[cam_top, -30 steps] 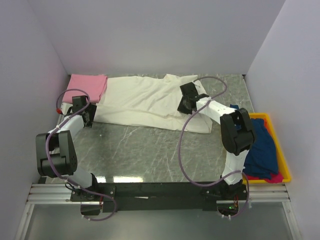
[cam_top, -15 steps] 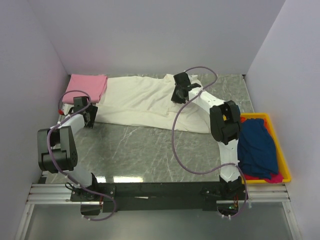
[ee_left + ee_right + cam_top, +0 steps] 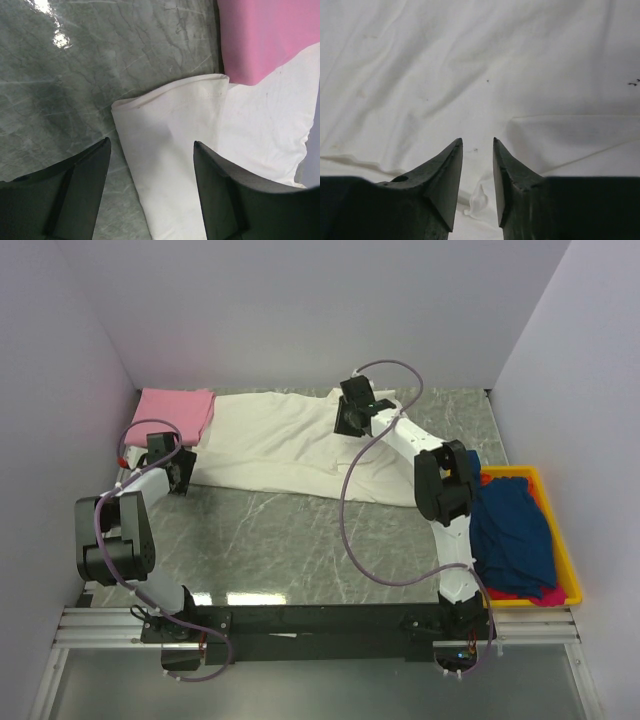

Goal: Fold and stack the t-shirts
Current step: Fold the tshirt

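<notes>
The white shirt [image 3: 270, 445] is plain cream-white, with a few tiny dark specks on it. Touching its left end is a pink shirt [image 3: 178, 412], plain and unpatterned. The table [image 3: 300, 540] under the white shirt is grey-green marble with pale veins. To the right of the white shirt, a yellow bin [image 3: 569, 570] holds dark blue cloth [image 3: 515, 535] over a magenta edge [image 3: 545, 594]. The arms [image 3: 412, 440] are white and black, and their cables [image 3: 344, 510] are mauve.

matt cloth t-shirt [image 3: 270, 445]; glossy stone tabletop [image 3: 300, 540].
</notes>
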`<state>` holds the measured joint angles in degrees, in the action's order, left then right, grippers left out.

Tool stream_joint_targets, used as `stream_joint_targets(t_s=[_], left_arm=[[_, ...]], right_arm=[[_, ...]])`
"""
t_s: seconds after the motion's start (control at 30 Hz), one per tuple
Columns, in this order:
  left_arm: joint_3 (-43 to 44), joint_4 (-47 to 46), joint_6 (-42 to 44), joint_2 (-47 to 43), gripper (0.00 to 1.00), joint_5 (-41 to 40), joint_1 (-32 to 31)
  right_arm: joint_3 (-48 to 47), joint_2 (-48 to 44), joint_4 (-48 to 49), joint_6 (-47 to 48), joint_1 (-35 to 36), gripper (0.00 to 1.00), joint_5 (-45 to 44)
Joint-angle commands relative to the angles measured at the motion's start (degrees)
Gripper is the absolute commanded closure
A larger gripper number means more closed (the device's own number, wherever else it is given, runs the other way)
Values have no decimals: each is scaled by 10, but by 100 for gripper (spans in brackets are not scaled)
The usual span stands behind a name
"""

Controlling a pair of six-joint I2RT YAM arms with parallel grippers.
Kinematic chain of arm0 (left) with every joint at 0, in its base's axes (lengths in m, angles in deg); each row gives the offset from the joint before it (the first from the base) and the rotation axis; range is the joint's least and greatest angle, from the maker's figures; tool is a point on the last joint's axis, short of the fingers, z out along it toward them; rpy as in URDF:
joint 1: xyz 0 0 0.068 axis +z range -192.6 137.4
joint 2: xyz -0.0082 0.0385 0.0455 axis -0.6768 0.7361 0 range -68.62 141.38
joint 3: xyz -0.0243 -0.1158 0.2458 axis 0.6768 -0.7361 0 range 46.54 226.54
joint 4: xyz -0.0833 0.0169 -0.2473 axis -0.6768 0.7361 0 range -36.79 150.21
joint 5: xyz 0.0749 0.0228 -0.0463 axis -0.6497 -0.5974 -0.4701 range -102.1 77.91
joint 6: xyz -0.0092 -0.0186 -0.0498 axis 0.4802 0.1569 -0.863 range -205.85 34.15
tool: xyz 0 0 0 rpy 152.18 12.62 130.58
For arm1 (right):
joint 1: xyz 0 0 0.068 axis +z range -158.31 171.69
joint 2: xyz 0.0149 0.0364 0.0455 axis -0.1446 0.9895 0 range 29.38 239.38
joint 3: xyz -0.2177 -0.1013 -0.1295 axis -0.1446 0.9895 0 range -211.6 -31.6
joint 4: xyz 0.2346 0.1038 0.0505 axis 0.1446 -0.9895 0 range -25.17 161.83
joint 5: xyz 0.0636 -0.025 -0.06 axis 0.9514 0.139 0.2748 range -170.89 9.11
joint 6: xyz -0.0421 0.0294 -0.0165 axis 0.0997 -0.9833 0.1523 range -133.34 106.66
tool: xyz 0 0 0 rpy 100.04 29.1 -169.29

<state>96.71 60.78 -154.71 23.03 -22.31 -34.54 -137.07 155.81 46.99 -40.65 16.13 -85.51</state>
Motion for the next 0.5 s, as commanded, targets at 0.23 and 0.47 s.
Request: stream_joint_targets(t_s=[0.23,0.47], left_arm=[[19,-11,12,-10,28,5,4],[18,-12,10,-12,28,11,3]], right_arm=[[131,-116,-5,-5,5,60,-93],[191,-147,-7,-12,6,59,-90]])
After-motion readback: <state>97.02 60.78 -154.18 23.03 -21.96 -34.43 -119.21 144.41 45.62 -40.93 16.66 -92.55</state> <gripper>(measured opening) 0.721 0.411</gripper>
